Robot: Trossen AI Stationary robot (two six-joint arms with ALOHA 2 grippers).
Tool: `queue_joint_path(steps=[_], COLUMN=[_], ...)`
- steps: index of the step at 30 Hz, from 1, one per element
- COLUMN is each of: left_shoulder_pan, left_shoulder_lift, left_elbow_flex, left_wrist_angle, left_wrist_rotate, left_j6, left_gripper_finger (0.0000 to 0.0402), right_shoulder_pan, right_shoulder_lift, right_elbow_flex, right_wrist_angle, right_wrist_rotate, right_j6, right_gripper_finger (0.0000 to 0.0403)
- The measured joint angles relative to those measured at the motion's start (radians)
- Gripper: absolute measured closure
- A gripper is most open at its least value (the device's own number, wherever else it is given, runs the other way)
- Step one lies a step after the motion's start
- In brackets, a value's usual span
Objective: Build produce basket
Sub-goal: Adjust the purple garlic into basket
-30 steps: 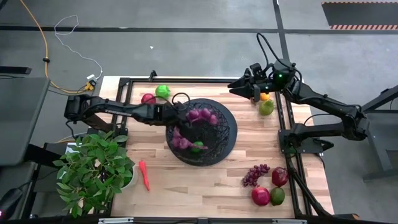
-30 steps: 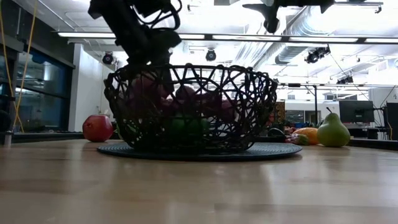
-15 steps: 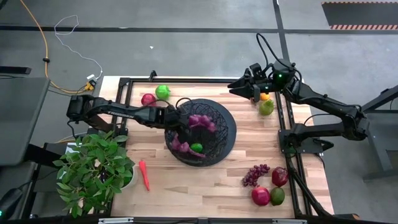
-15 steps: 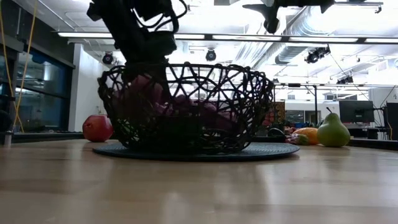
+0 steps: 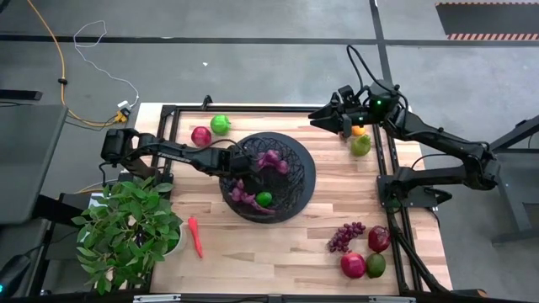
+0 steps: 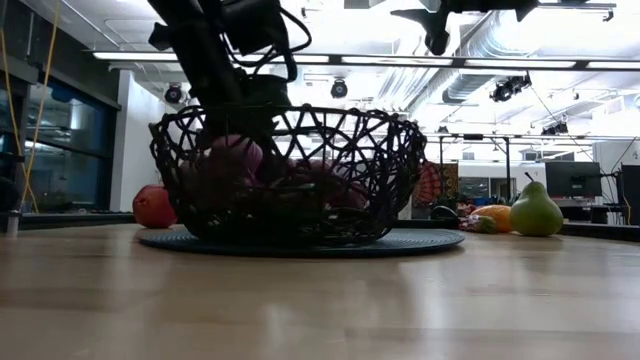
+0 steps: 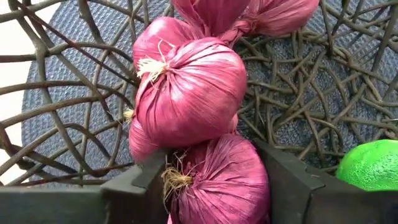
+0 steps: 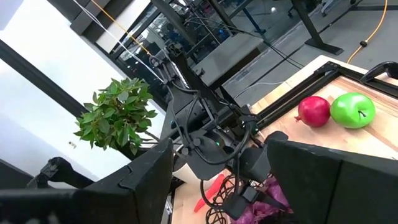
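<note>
Since a second ago the basket (image 5: pixel 290 181) has slid slightly toward the left side of the table, and the left gripper (image 5: pixel 244 164) has moved down, jaws at a purple bunch inside it.

High view: basket sits mid-table on its dark mat; inside lie a purple onion bunch (image 5: pixel 271 160), a second purple bunch (image 5: pixel 243 195) and a green fruit (image 5: pixel 264 199). Right gripper (image 5: pixel 317 119) hovers high over the far right corner, near a pear (image 5: pixel 360 145). Red apple (image 5: pixel 200 135) and green apple (image 5: pixel 221 124) lie just behind the basket. Red-orange pepper (image 5: pixel 195 237) lies beside the potted plant (image 5: pixel 126 231); grapes (image 5: pixel 345 236) near the front right.

Low view: left arm reaches down into the basket (image 6: pixel 400 170); pear (image 6: pixel 536 212) stands well to the right.

Left wrist view: jaws part open around a purple bulb (image 7: pixel 217 186) of the bunch, fingers (image 7: pixel 137 186) at its sides.

Right wrist view: right fingers (image 8: pixel 146 171) stand apart, holding nothing.
</note>
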Motion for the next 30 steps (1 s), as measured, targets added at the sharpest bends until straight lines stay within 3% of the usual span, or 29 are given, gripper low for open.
queue_joint_path(steps=[12,21,30], left_shoulder_pan=[0.039,0.105,0.112], left_shoulder_lift=[-0.048,-0.097,-0.348], left_elbow_flex=[0.043,0.137,0.071], left_wrist_angle=[-0.037,-0.162,-0.028], left_wrist_rotate=[0.043,0.063,0.062], left_j6=[0.011,0.098,0.09], left_gripper_finger=[0.0131,0.0125,0.013], right_shoulder_pan=[0.0,0.0,0.029], right_shoulder_lift=[0.0,0.0,0.001], right_elbow_flex=[0.0,0.0,0.0], right_wrist_angle=[-0.001,-0.002,-0.173], right_wrist_rotate=[0.0,0.0,0.002], right_j6=[0.0,-0.001,-0.009], right_gripper_finger=[0.0159,0.0159,0.0159])
